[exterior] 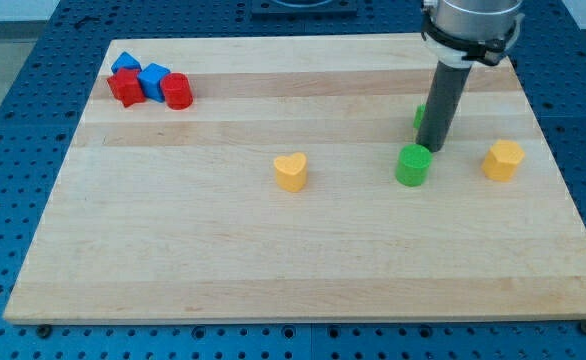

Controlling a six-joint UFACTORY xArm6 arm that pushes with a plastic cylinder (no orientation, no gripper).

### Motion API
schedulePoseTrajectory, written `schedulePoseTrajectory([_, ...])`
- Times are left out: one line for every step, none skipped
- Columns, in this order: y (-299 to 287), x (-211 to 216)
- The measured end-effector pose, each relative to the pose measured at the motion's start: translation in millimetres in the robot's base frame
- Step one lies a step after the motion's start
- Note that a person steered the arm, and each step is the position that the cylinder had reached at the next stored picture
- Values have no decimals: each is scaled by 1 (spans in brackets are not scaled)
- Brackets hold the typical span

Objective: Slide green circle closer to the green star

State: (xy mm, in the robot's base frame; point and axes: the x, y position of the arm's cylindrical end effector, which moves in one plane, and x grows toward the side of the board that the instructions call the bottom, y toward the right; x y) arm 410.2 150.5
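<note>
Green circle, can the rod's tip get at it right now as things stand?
Probably yes. My tip sits just off the green circle, at its upper-right edge, with nothing between them. The green star is mostly hidden behind the rod, but pushing toward it would likely not mean coming round the circle first.

**Materials and surfaces**

The worktop is pale wood with a visible grain in long glued strips, smooth and almost matt. Under it lies a blue plate with rows of small holes; it looks like painted metal. The blocks look like matt plastic: the green circle, the yellow heart, the yellow block, the red blocks. The rod is dark and dull, and the collar above it is shiny grey metal.
</note>
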Motion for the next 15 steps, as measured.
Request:
schedulePoseTrajectory([0, 3])
schedulePoseTrajectory([24, 23])
schedulePoseTrajectory([29, 33])
schedulePoseTrajectory([27, 53])
schedulePoseTrajectory([-27, 100])
schedulePoseTrajectory([-60, 116])
schedulePoseTrajectory([-74, 109])
schedulePoseTrajectory([-71, 96])
schedulePoseTrajectory([-53, 53])
schedulePoseTrajectory([-43, 18])
schedulePoseTrajectory([-39, -16])
schedulePoseTrajectory([-40, -20])
schedulePoseTrajectory([-47, -18])
schedulePoseTrajectory([-61, 44])
schedulePoseTrajectory([-58, 107])
